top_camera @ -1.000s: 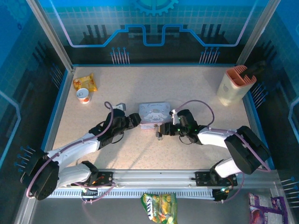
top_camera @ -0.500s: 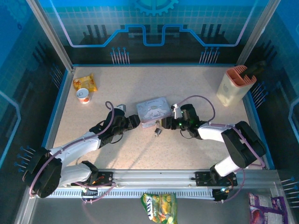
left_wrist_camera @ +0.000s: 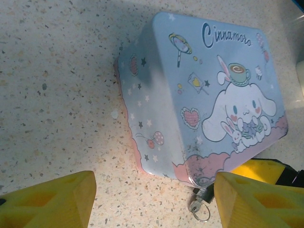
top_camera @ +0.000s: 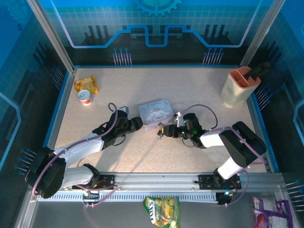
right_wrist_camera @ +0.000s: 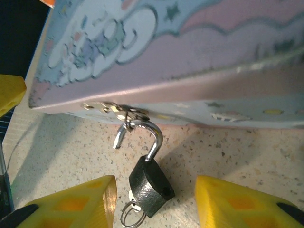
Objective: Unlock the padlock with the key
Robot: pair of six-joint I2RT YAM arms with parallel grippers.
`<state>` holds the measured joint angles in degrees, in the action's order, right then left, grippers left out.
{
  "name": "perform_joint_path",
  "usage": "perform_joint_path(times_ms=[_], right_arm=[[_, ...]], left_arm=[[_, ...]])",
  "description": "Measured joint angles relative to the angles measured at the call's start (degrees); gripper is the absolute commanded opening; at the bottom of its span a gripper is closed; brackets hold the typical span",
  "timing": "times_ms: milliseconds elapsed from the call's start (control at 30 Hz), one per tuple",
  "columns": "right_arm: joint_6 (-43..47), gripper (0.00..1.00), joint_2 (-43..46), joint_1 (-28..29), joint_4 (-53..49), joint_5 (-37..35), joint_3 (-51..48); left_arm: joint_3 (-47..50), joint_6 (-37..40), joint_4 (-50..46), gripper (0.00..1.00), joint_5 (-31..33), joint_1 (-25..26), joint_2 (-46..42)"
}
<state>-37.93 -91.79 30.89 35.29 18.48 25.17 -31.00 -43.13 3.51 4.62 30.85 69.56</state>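
Fingers first, from the top view: the left fingers (top_camera: 137,124) are spread at the near left corner of the tin (top_camera: 154,111), pinching nothing. The right fingers (top_camera: 167,131) are at its near right side, by the padlock (top_camera: 160,133), which hangs from the tin's hasp. From the left wrist we see the left fingers (left_wrist_camera: 52,199), blunt yellow wedges, wide apart over bare desk. The pale blue tin (left_wrist_camera: 204,90), glossy printed metal with rounded corners, lies ahead of them. The padlock (left_wrist_camera: 203,194) dangles at its near corner with a thin wire ring (left_wrist_camera: 202,214) below, just beside a right finger (left_wrist_camera: 256,168). From the right wrist, the right fingers (right_wrist_camera: 71,202) stand spread on either side of the padlock (right_wrist_camera: 151,183), close to it but not touching. Its body is a small angular block of dark metal, and the silvery shackle (right_wrist_camera: 156,137) hooks through the tin's hasp (right_wrist_camera: 107,108), its short leg standing free of the body. A sliver of the key (right_wrist_camera: 133,205) shows at the body's underside, carrying the ring (right_wrist_camera: 127,217). We judge the padlock light, rigid and smooth, apt to swing on the hasp and twist out of a loose pinch. The best hold looks to be across the body's flat faces, and the thin, slippery key wants a firm pinch on its head.
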Motion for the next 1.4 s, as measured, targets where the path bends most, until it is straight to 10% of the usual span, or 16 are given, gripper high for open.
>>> perform_joint_path(times_ms=[1400], right_arm=[[8.02,0.57,-5.31,15.56,-34.01,-24.3,20.98]], left_arm=[[-2.62,0.0,2.43,0.66,-2.1,0.0,6.25]])
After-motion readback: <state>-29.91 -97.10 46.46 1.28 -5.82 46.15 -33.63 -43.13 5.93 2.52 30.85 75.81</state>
